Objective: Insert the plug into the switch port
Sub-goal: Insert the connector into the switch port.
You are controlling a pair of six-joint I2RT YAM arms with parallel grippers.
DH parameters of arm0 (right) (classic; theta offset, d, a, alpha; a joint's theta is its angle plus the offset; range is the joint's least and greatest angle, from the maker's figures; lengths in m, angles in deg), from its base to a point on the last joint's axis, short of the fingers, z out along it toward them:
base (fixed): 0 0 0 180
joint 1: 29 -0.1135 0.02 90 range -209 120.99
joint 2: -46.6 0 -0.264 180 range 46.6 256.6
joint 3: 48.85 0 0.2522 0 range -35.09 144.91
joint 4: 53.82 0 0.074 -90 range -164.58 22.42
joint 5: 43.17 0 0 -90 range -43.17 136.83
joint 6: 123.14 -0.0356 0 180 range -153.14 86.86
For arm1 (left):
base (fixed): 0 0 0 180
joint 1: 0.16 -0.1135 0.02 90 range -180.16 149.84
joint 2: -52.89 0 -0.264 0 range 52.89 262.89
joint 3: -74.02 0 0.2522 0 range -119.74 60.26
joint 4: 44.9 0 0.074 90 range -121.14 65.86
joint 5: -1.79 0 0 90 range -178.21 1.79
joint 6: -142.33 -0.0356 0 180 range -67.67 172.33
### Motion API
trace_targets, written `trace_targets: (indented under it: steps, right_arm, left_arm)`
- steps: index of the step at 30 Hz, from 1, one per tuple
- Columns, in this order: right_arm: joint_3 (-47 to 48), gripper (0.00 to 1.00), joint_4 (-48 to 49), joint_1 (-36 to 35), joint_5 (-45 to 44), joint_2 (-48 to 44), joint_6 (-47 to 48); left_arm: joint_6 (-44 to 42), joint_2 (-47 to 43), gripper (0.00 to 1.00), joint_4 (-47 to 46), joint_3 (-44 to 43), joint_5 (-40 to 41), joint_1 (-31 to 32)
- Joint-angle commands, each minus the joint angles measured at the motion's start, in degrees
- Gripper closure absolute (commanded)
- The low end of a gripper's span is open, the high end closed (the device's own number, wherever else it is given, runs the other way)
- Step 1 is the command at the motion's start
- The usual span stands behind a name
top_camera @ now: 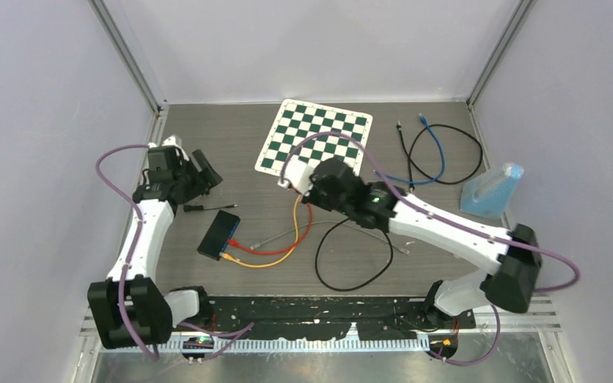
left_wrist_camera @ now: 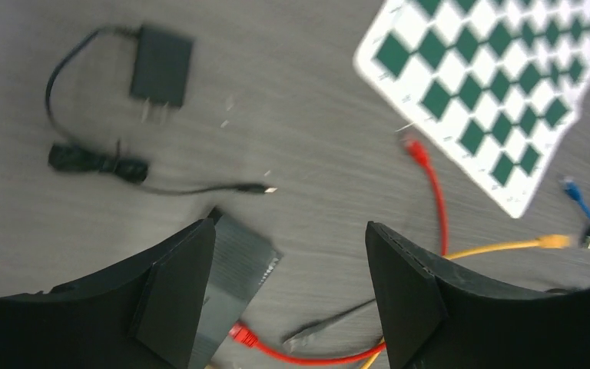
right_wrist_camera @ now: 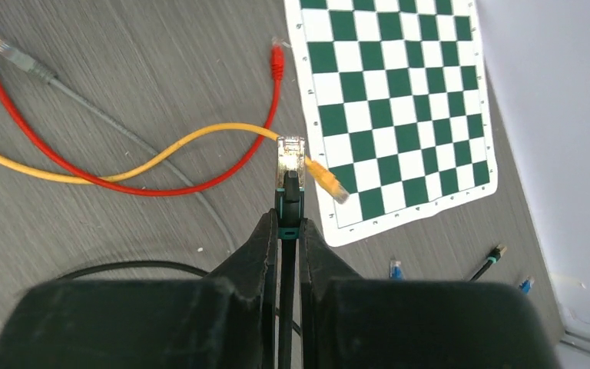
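So the right tool [right_wrist_camera: 288,221] is pinched tight on the plug [right_wrist_camera: 290,160], with the clear tip poking out past the fingers. It hangs over the worktop [top_camera: 231,144] by the near corner of the checkered mat [top_camera: 316,137], right above the loose end of the yellow cable [right_wrist_camera: 326,177]. The switch [top_camera: 219,234] sits well apart from it, off to the left. A red cable [right_wrist_camera: 277,61] and the yellow one run up to its side. The left tool [left_wrist_camera: 290,231] is up beyond the switch with its fingers spread wide and nothing between them. A power adapter [left_wrist_camera: 161,65] lies beyond the switch in the left wrist view.
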Motion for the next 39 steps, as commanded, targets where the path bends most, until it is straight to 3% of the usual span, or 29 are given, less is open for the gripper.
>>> trace_targets:
  steps: [1,8,15,22,26,31,39]
  right_arm:
    - [4.3,0.95,3.6,-6.2,-12.3,8.8,-3.9]
    - [9.7,0.95,11.2,-12.4,-12.1,23.9,-10.6]
    - [13.1,0.95,19.3,-14.3,-9.1,33.3,-14.8]
    - [18.1,0.95,19.8,-16.0,-8.0,40.5,-13.6]
    - [20.1,0.95,19.2,-16.4,-7.5,43.3,-12.4]
    - [22.4,0.95,17.1,-17.0,-7.1,46.9,-11.4]
    - [23.1,0.95,17.5,-17.4,-5.2,48.9,-11.4]
  left_arm:
    - [2.8,4.4,0.27,8.2,2.3,0.9,-2.6]
    - [6.4,11.0,0.41,8.0,2.4,-3.1,-6.4]
    - [6.8,11.6,0.41,8.0,4.6,-2.1,-9.7]
    - [6.0,15.0,0.43,8.4,5.3,-5.1,-13.0]
    - [4.9,16.7,0.55,9.1,4.1,-4.5,-13.8]
    - [3.5,18.3,0.59,10.5,3.2,-2.7,-13.9]
    - [2.4,19.8,0.78,11.2,2.9,-2.3,-13.9]
